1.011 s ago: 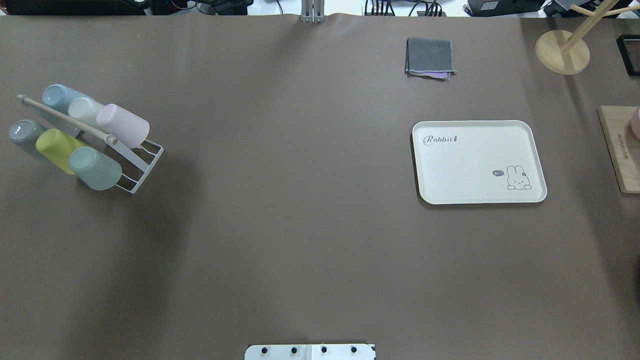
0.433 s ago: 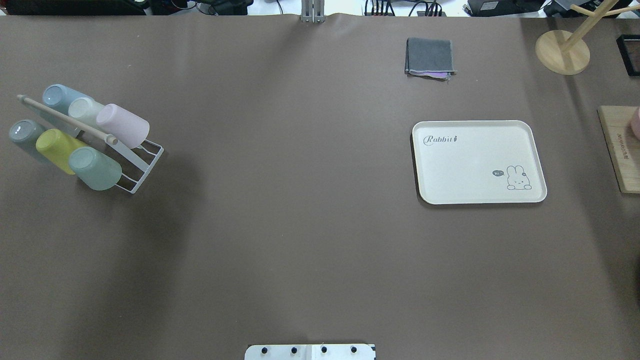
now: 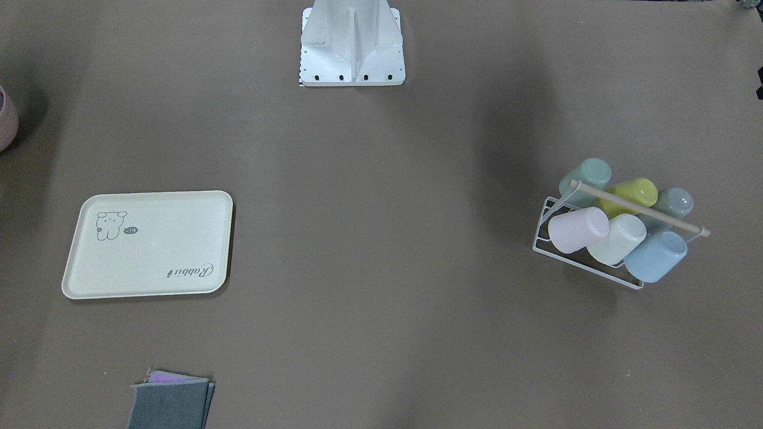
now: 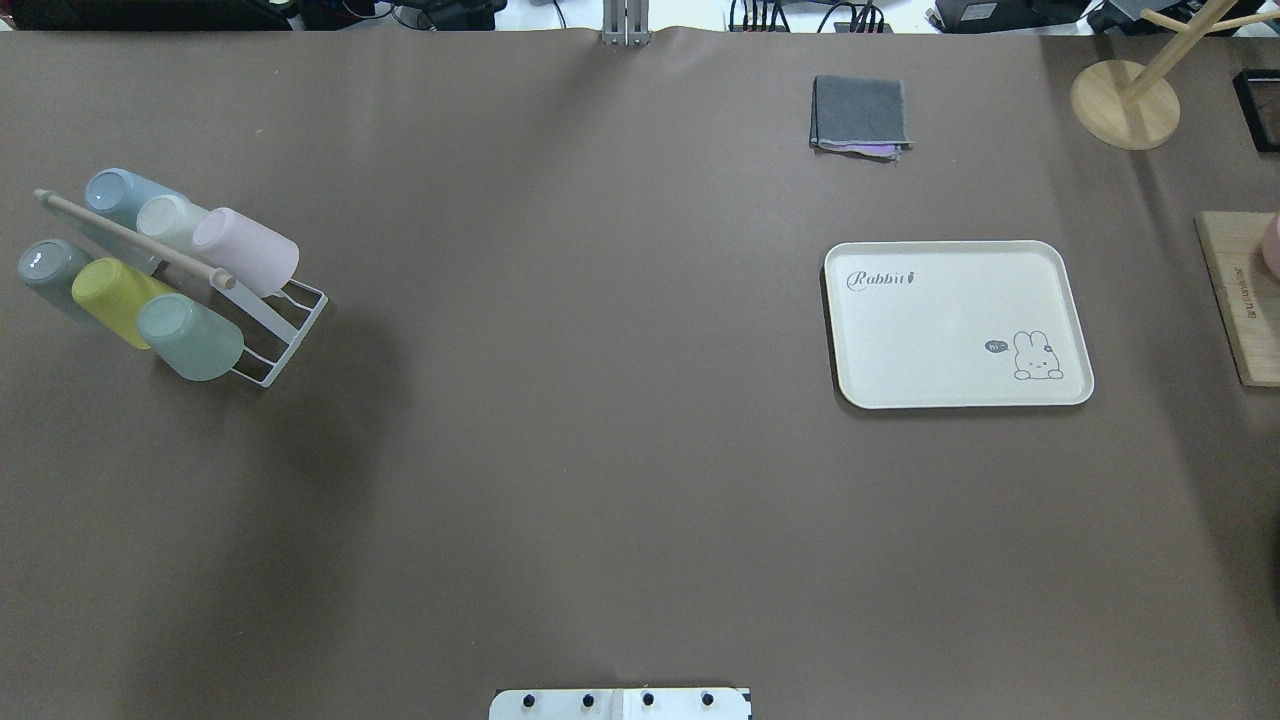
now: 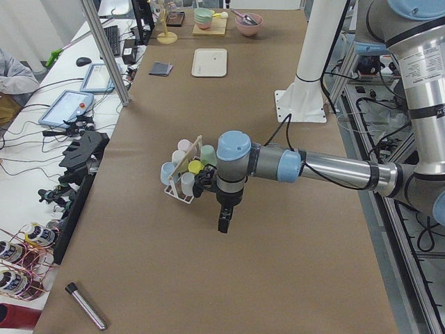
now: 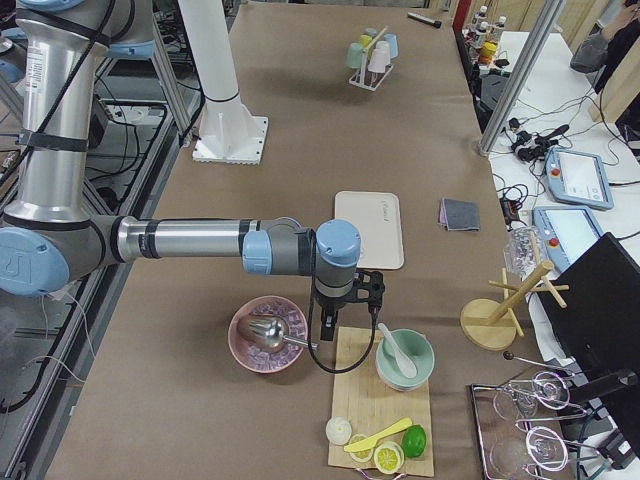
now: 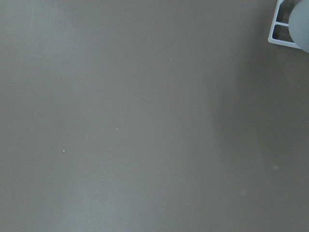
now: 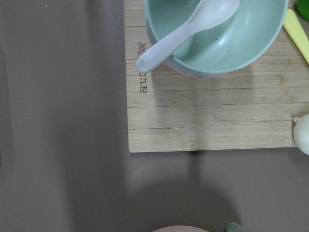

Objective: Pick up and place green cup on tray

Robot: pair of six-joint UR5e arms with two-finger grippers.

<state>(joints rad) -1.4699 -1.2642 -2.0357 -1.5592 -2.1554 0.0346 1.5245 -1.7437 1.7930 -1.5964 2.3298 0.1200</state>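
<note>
The green cup (image 4: 190, 337) is a pale mint tumbler lying tilted at the near end of a white wire rack (image 4: 290, 320) at the table's left, beside a lime cup (image 4: 115, 298). The front-facing view shows the green cup (image 3: 585, 174) too. The cream tray (image 4: 955, 322) lies flat at the right with nothing on it. Only the exterior left view shows my left gripper (image 5: 224, 223), which hangs just in front of the rack, and I cannot tell whether it is open or shut. My right gripper (image 6: 328, 323) shows only in the exterior right view, over the wooden board's edge, state unclear.
Several other cups fill the rack. A folded grey cloth (image 4: 860, 112) and a wooden stand (image 4: 1124, 104) sit at the back right. A wooden board (image 8: 203, 116) with a mint bowl (image 8: 217, 34) and a spoon lies right of the tray, beside a pink bowl (image 6: 268, 335).
</note>
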